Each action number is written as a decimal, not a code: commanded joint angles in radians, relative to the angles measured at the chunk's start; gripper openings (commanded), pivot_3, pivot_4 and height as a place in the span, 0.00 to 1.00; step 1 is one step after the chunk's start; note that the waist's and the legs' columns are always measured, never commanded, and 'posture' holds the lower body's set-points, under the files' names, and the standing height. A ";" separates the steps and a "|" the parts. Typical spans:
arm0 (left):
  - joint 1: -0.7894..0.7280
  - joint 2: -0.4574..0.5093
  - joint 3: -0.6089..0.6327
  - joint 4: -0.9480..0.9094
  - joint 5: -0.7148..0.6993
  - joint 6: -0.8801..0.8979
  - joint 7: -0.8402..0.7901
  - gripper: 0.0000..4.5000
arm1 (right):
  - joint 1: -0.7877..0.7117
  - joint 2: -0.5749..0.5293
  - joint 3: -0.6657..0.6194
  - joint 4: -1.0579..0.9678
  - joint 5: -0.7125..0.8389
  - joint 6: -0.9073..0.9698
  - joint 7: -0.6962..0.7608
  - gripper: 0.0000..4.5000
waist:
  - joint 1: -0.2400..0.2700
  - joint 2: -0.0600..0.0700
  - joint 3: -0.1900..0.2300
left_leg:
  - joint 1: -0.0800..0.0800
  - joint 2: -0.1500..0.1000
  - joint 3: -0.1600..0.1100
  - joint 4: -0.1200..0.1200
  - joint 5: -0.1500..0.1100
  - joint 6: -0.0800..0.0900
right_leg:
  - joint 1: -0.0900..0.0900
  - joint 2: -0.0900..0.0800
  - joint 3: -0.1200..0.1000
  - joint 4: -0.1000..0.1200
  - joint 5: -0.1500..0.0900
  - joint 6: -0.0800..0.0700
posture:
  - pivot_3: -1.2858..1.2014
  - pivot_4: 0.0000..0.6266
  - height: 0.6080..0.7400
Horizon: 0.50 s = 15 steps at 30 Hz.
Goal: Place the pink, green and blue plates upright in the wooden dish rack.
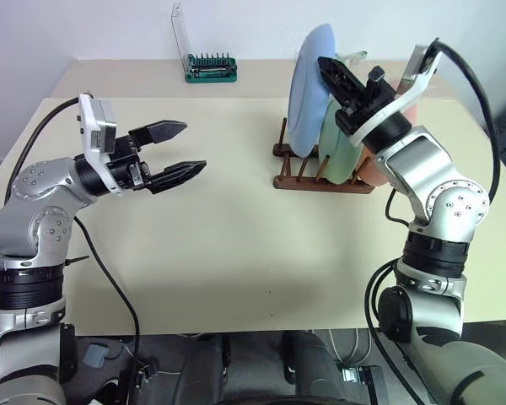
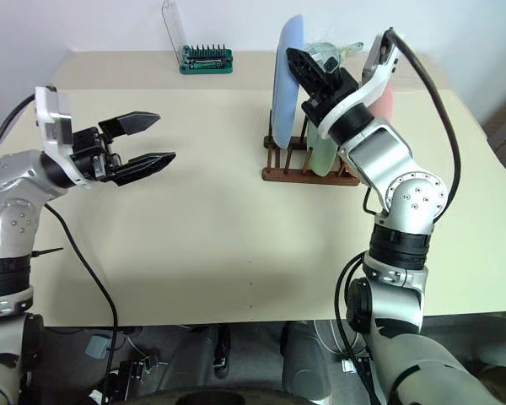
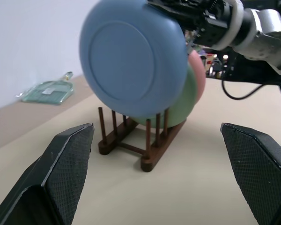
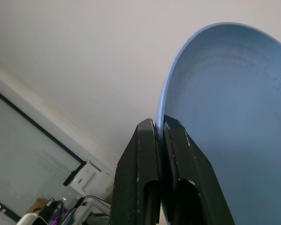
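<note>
My right gripper (image 1: 325,66) is shut on the upper rim of the blue plate (image 1: 308,93), and its fingers (image 4: 147,154) pinch that rim. The plate is held upright at the near end of the wooden dish rack (image 1: 320,181), its lower edge still up at about the peg tops. Behind it the green plate (image 1: 341,143) and the pink plate (image 3: 199,75) stand upright in the rack. My left gripper (image 1: 190,148) hovers open over the table's left side, well apart from the rack, pointing toward it with nothing between its fingers.
A green bit holder with a clear raised lid (image 1: 211,67) stands at the back of the cream table (image 1: 236,253). A clear glass-like object (image 3: 49,89) lies behind the rack. The table's front edge runs close to the arms.
</note>
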 commanded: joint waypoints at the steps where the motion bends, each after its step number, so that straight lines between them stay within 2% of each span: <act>1: -0.018 0.002 0.010 -0.015 0.003 -0.017 0.010 0.99 | 0.004 0.013 -0.006 -0.015 -0.010 -0.024 0.029 0.00 | 0.000 0.000 0.000 | 0.000 0.000 0.000 0.000 0.000 0.000 | 0.000 0.000 0.000 0.000 0.000 0.000 | 0.52 0.24 0.88; 6: -0.020 0.001 0.010 -0.013 0.005 -0.020 0.012 0.99 | 0.048 0.021 0.021 -0.013 -0.075 -0.031 0.076 0.00 | 0.001 0.000 0.000 | 0.000 0.000 0.000 0.000 0.000 0.000 | 0.000 0.000 0.000 0.000 0.000 0.000 | 0.52 0.24 0.88; 9: -0.022 0.001 0.009 -0.013 0.008 -0.021 0.013 1.00 | 0.058 0.019 0.027 -0.009 -0.098 -0.030 0.104 0.19 | 0.000 0.000 0.000 | 0.000 0.000 0.000 0.000 0.000 0.000 | 0.000 0.000 0.000 0.000 0.000 0.000 | 0.52 0.24 0.88; 12: -0.022 -0.001 0.009 -0.013 0.008 -0.020 0.013 1.00 | 0.056 0.018 0.025 -0.010 -0.114 -0.029 0.115 0.51 | 0.000 0.000 0.000 | 0.000 0.000 0.000 0.000 0.000 0.000 | 0.000 0.000 0.000 0.000 0.000 0.000 | 0.52 0.24 0.88; 15: -0.025 -0.004 0.010 -0.013 0.005 -0.015 0.013 1.00 | 0.049 0.006 0.032 -0.019 -0.147 -0.032 0.139 0.88 | 0.001 0.000 0.000 | 0.000 0.000 0.000 0.000 0.000 0.000 | 0.000 0.000 0.000 0.000 0.000 0.000 | 0.52 0.24 0.88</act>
